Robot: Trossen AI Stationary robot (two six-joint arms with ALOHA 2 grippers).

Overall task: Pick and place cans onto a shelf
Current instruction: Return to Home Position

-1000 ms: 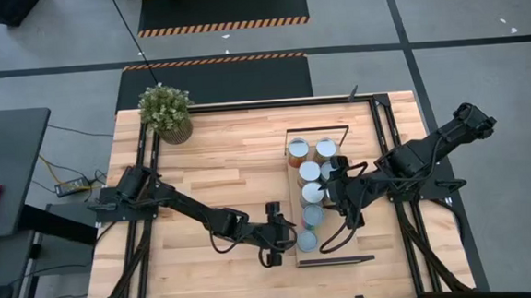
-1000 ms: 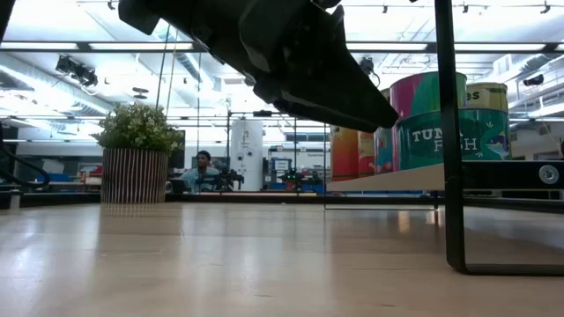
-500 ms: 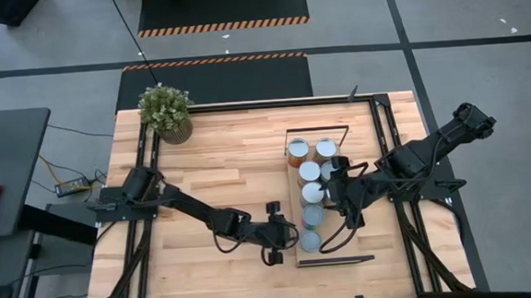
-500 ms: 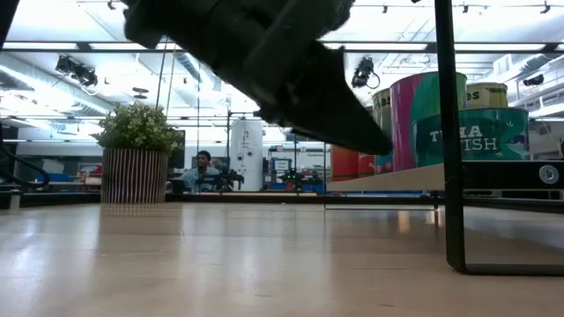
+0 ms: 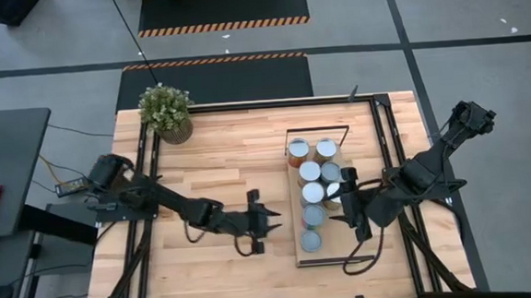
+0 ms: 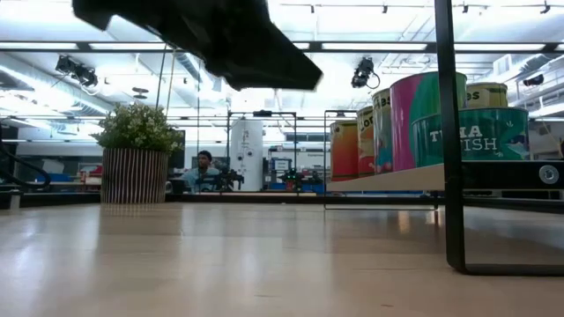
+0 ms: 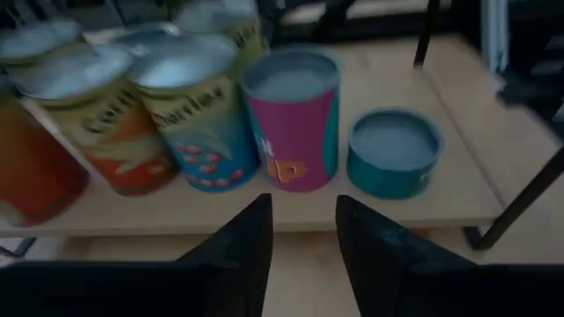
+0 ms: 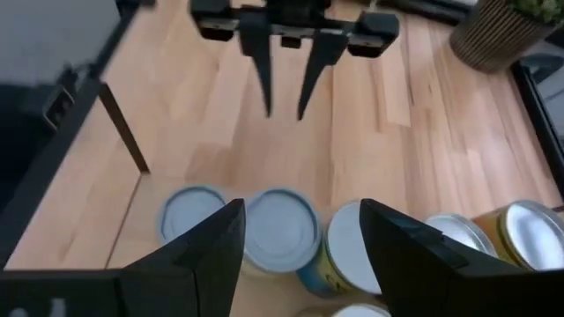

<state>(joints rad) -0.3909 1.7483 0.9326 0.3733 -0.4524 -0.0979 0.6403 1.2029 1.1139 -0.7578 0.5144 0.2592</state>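
on the long light-wood shelf with thin black frame: eight small cylindrical tin cans, upright, clustered.
left tool: beside shelf, over pale wooden bench; fingers apart, empty.
right tool: shelf's other side; fingers spread, empty.
homing advice: withdraw both arms wide of frame and cans.

left claw: fingers apart, empty | right claw: fingers apart, empty, facing left claw

This is looking like a lab hall: hazard-striped mats are lying on grey floor, strip lights are glowing overhead, a person is sitting behind.
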